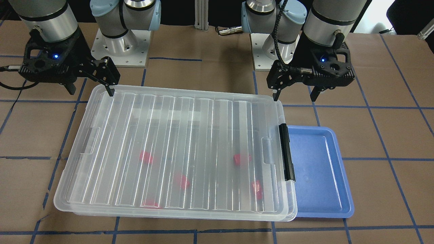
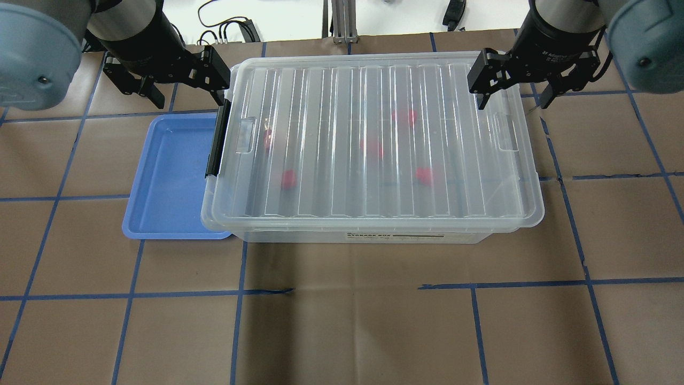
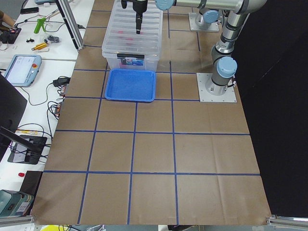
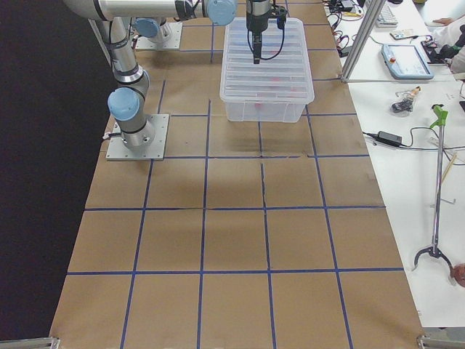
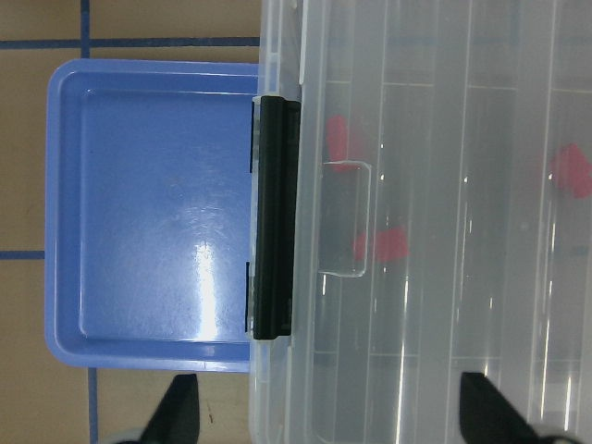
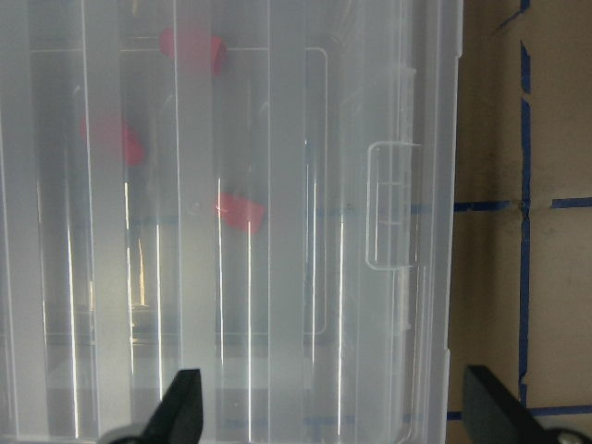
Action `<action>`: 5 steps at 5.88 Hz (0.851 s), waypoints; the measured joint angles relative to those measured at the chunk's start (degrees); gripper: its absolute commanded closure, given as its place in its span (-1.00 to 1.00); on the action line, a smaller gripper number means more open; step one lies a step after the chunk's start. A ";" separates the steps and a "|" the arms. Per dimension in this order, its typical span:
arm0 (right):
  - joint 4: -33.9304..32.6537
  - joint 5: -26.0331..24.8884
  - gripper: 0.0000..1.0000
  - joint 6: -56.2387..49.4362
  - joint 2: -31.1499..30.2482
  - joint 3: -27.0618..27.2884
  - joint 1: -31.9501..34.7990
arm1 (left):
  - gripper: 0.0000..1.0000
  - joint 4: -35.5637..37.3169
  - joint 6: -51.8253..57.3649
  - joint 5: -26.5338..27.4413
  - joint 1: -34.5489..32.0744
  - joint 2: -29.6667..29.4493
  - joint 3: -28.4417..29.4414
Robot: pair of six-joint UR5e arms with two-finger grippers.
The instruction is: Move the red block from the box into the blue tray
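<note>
Counter [image 2: 342,331] of brown paper, gridded with blue tape, carried every item. Largest on it was the large clear plastic storage box [image 2: 299,235], closed by its ribbed translucent lid [image 2: 331,203], with the black latch [image 2: 215,140] on the short end at the robot's left. Just beside that end lay the shallow, rimmed rectangular blue tray [image 2: 165,176] of plastic. Its inner edge was hidden under the lid's overhanging rim and no block lay in it. This placement was judged to keep the transfer short.

The left pincer [image 1: 294,96] hung with jaws wide apart, astride the latch-end lid corner nearest the robot's base. The right pincer [image 1: 91,91], likewise spread and holding nothing, straddled the matching corner of the opposite end. This mirrored stance was judged to prepare a two-ended lid lift. Contact with the rim could not be told.

Five small glossy red blocks [image 2: 288,179] of plastic lay scattered on the box floor beneath the lid, unreachable until it came off.
</note>
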 measured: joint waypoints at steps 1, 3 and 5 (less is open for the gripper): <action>0.03 -0.09 -1.00 0.00 0.01 0.04 0.00 | -0.97 0.00 0.00 0.00 0.00 0.00 0.00; 0.09 -0.31 -1.00 0.00 0.05 0.09 0.00 | -0.97 0.02 -0.03 -0.09 0.00 -0.06 0.00; -0.21 -0.49 -1.00 -0.59 0.16 0.13 -0.32 | -0.97 0.08 -0.08 -0.23 0.06 -0.08 0.00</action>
